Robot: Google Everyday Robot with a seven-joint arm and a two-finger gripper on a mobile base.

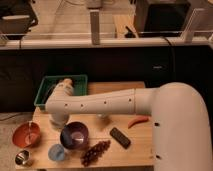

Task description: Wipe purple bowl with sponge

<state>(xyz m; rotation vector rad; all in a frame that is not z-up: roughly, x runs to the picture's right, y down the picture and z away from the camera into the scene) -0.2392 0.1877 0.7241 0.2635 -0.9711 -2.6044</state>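
Note:
The purple bowl (74,136) stands upright on the wooden table (125,100), near its front left, and shows a greyish inside. My white arm reaches in from the right and bends down at the left. My gripper (58,123) is at its lower end, over the left part of the purple bowl. The wrist hides most of the gripper. The sponge does not show in this view.
An orange-red bowl (27,134) sits at the left edge. A light-blue cup (56,152) and a metal cup (22,157) stand at the front left. Dark grapes (95,151), a black bar (120,137) and a red chili (138,121) lie to the right. A green tray (79,86) is behind the arm.

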